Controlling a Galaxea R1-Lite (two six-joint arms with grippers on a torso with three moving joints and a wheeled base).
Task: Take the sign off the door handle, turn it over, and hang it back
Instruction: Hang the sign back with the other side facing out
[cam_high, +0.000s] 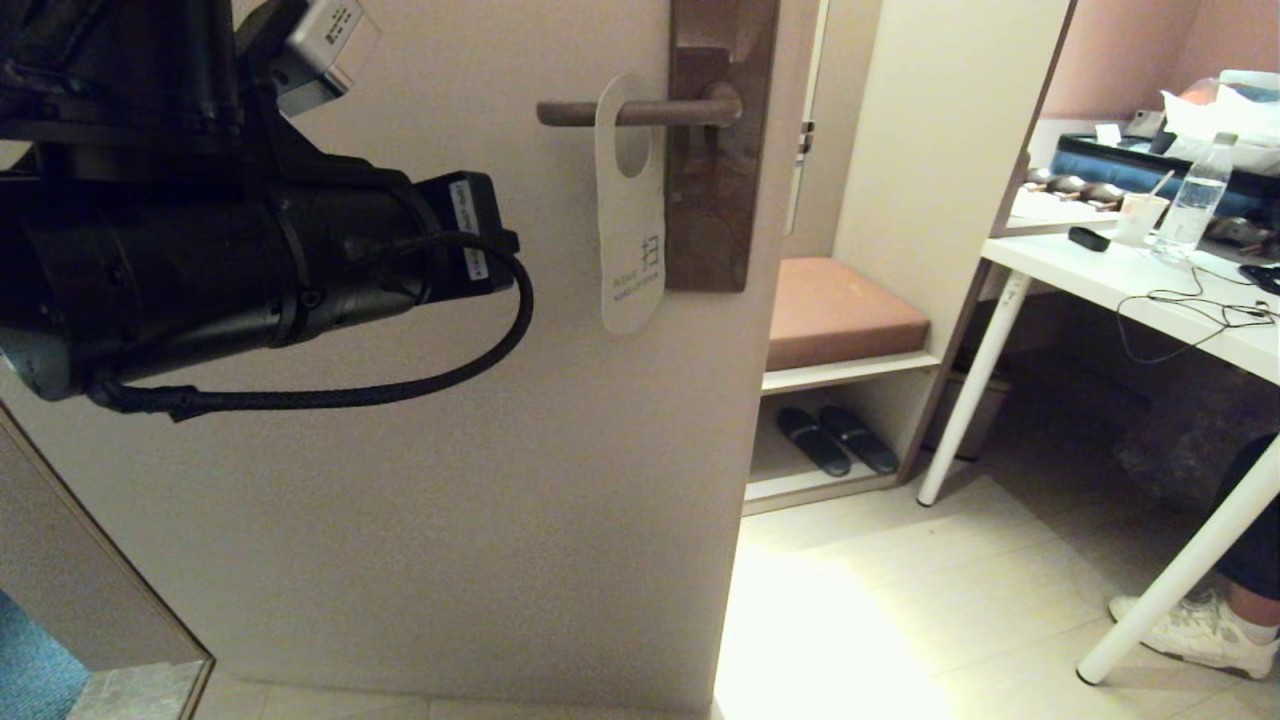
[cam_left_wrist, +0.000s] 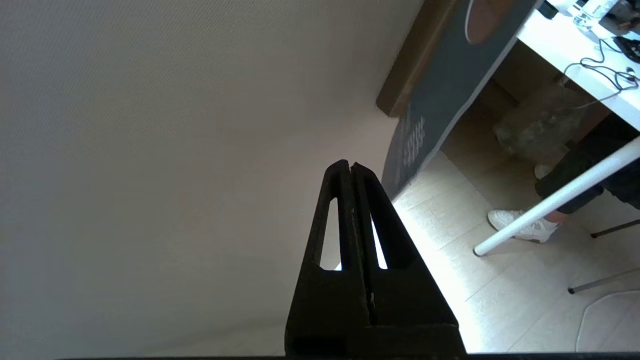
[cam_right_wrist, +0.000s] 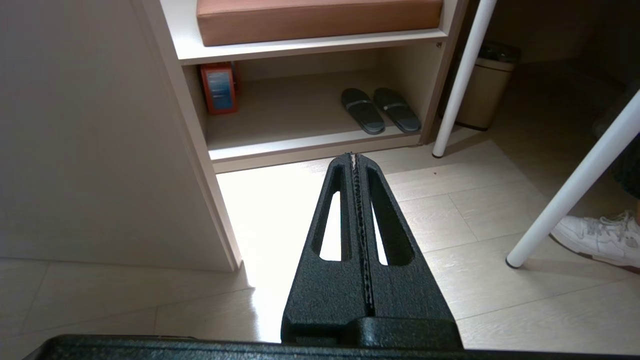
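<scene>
While the sign (cam_high: 630, 205) hung by its round hole on the door handle (cam_high: 640, 112), its pale grey face turned outward, the left claw (cam_left_wrist: 351, 165) was raised near the door (cam_high: 450, 480), its fingers pressed together on nothing, short of the sign's lower end. From the left wrist view the sign's slate-blue back (cam_left_wrist: 440, 95) showed. The right claw (cam_right_wrist: 355, 157) was low, pointing toward the floor before a shelf with slippers (cam_right_wrist: 380, 110), its fingers likewise closed and empty.
</scene>
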